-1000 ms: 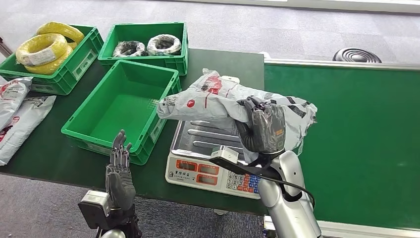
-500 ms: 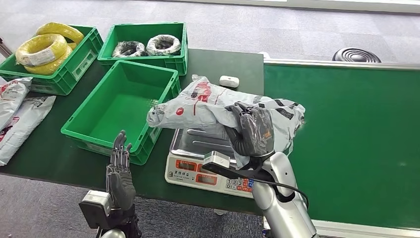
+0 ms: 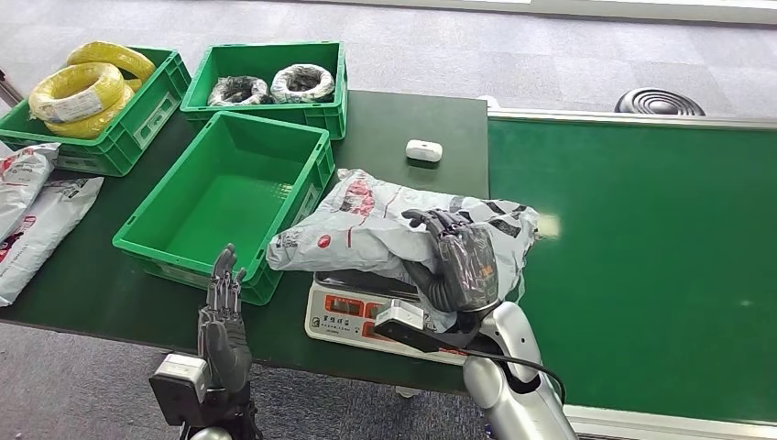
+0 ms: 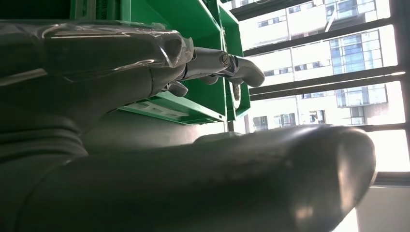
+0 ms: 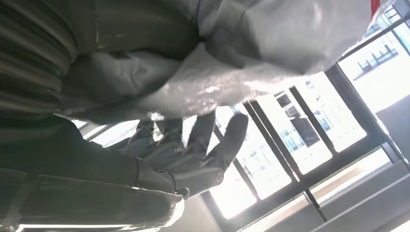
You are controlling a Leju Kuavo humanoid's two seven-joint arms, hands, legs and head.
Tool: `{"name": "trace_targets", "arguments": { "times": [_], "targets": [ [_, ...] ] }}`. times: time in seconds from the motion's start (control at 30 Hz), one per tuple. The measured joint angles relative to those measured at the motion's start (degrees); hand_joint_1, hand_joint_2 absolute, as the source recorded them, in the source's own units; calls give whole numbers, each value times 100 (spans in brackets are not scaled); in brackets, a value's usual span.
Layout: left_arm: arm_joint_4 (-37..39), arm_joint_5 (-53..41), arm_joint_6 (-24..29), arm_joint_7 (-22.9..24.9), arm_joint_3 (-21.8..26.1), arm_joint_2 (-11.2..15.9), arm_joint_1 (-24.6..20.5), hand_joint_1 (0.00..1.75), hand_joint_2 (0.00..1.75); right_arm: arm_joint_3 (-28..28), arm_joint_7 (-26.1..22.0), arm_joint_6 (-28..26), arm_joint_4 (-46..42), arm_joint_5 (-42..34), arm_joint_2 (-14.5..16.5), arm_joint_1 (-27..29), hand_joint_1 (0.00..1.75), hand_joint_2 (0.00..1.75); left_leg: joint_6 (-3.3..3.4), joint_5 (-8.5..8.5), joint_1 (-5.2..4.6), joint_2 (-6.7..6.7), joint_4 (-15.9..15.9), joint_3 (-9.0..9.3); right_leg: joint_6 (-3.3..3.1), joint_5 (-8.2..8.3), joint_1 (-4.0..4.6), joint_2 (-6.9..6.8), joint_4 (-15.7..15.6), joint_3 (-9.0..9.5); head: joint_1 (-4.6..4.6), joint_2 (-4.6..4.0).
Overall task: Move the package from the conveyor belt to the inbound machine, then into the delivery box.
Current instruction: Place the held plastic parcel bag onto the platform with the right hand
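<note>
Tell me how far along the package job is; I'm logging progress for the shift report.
Done: the grey package is off the green conveyor belt. In hand: the right hand is letting go of it on the scale, where it appears to be resting. Left: moving it into the empty green box beside the scale. The left hand waits open at the table edge.

I see grey carpeted floor (image 3: pixel 513 55) beyond the dark green worktop (image 3: pixel 403 115); through my wrist cameras, tall gridded windows (image 4: pixel 319 63) glare with daylight.
</note>
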Motion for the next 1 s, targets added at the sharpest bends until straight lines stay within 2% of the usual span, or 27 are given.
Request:
{"name": "trace_targets", "arguments": {
  "times": [0.47,0.6,0.83,0.9,0.97,1.0],
  "targets": [
    [-155,-5,95,106,1,0,106,0,0,-2,109,-48,-232,52,-50,419,0,175,0,0,0,0,0,0,0,0,0,0,0,0,0,0],
    [-256,-54,93,158,8,-3,171,0,0,-49,-53,5,-420,-351,-67,514,0,175,0,0,0,1,0,0,0,0,0,0,0,-1,-1,0],
    [-393,-136,57,199,71,-59,264,0,0,-375,-379,-306,-920,-733,-80,657,0,175,1,-2,-1,5,0,1,1,-1,-1,2,-1,0,-1,0],
    [-414,-139,56,203,80,-74,275,0,0,-445,-511,-525,-1024,-853,-78,701,0,87,1,-2,-1,3,0,1,1,-1,-1,1,-2,0,0,0],
    [-422,-145,58,206,87,-83,285,0,0,-543,-757,-1050,-1182,-1056,-60,764,0,0,1,-2,-1,1,0,0,1,-1,-1,0,-2,0,0,0],
    [-422,-148,64,207,91,-87,289,0,0,-615,-891,-1329,-1305,-1148,-38,806,0,0,1,-2,-1,1,0,1,1,-1,-1,0,-2,0,0,0]
  ]
}}
